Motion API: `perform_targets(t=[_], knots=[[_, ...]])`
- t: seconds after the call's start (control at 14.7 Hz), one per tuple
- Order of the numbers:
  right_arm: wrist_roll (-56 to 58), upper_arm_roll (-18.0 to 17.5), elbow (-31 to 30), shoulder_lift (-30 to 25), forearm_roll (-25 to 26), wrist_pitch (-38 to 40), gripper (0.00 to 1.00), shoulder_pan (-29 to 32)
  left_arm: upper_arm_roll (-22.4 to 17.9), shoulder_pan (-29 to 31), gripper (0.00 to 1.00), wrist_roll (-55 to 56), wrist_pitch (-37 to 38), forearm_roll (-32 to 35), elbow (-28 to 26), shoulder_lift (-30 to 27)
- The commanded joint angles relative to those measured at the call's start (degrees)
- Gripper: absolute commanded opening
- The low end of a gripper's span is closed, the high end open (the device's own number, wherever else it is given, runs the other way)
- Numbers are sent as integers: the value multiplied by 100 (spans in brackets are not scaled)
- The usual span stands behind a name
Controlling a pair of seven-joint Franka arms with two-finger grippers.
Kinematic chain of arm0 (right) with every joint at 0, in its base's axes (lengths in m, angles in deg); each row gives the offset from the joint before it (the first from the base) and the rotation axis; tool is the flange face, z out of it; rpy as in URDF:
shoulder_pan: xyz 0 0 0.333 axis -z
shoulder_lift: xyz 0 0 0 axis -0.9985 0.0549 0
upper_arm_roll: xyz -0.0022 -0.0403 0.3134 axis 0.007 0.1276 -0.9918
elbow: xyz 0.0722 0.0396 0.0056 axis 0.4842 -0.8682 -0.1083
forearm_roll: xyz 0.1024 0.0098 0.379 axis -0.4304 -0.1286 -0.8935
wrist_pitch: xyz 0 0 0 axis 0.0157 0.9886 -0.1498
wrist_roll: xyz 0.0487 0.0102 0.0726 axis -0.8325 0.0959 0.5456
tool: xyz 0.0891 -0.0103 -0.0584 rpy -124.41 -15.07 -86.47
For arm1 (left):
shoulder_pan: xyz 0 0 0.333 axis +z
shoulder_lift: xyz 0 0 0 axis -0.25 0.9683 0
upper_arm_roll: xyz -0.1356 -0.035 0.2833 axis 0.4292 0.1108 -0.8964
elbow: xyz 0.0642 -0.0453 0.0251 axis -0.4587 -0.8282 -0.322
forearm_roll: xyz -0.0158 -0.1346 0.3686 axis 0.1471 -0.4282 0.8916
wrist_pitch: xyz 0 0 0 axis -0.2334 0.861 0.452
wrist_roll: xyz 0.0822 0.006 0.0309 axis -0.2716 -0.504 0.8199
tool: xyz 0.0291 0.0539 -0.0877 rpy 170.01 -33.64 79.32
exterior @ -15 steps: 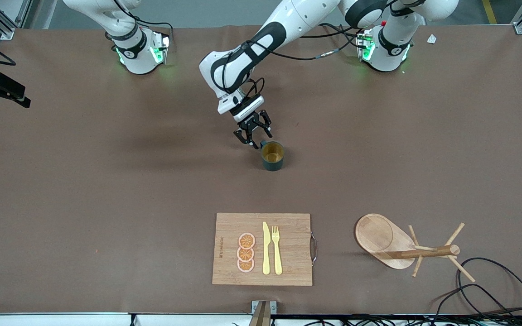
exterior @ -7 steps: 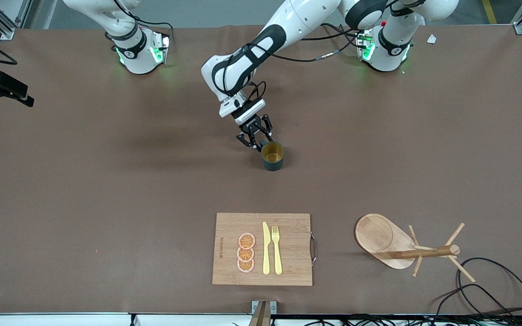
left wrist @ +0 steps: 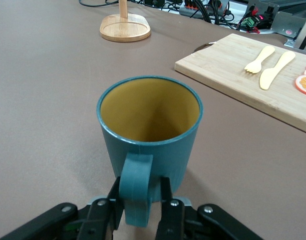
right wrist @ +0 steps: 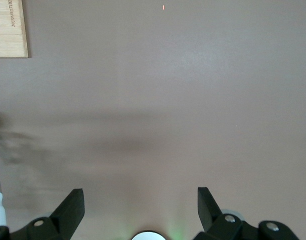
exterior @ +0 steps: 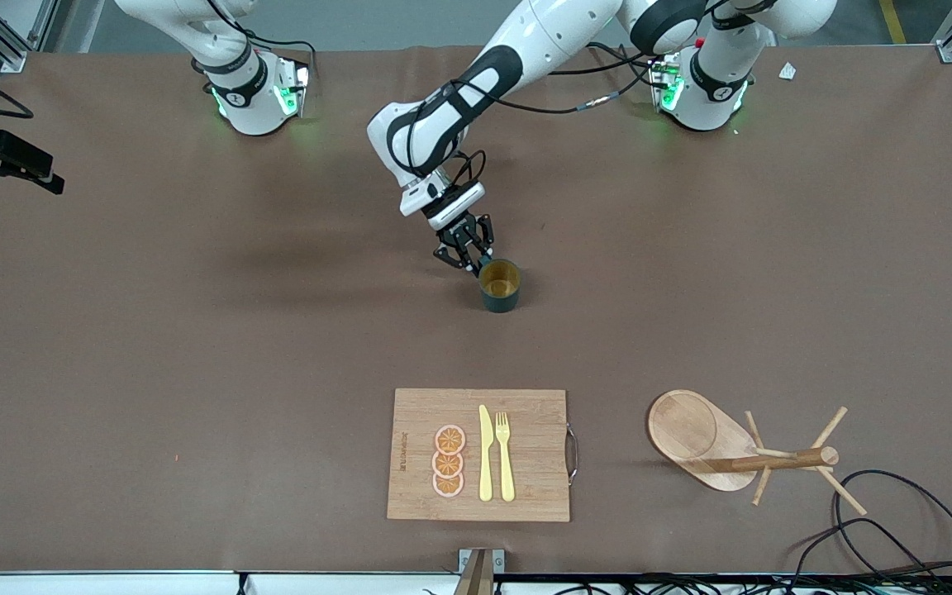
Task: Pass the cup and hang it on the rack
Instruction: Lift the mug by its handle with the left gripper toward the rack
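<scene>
The dark teal cup (exterior: 499, 285) with a yellowish inside stands upright mid-table; it fills the left wrist view (left wrist: 149, 120), handle toward the camera. My left gripper (exterior: 466, 258) is low at the cup, and in its wrist view (left wrist: 139, 189) the fingers straddle the handle (left wrist: 136, 192). One finger touches the handle; a narrow gap shows at the other. The wooden rack (exterior: 695, 438) lies near the front edge at the left arm's end, also in the left wrist view (left wrist: 125, 27). My right gripper (right wrist: 140, 195) is open and empty, high over bare table.
A wooden cutting board (exterior: 538, 446) with a yellow knife, fork and orange slices lies nearer the front camera than the cup, also in the left wrist view (left wrist: 227, 70). Black cables (exterior: 897, 512) loop by the rack at the front edge.
My left gripper has moved slightly sideways to the cup's handle and its fingers have narrowed around it. The cup has barely shifted. The right arm waits.
</scene>
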Motion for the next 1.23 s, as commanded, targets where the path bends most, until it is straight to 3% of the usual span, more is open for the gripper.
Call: perform_targets(t=[0.0, 0.34, 0.68, 1.16], knots=[[6, -11, -183, -187, -22, -13, 100, 1, -20, -1, 19, 50, -33, 136, 108, 67], [6, -11, -183, -179, -13, -21, 100, 1, -11, 17, 2, -134, -33, 92, 187, -56], [15, -20, -183, -178, 92, -30, 100, -17, 130, 359, 1, -293, -77, -294, 196, -539], [6, -20, -183, -178, 93, -13, 100, -17, 112, 1246, 0, -1390, -480, -1831, 196, -1900]])
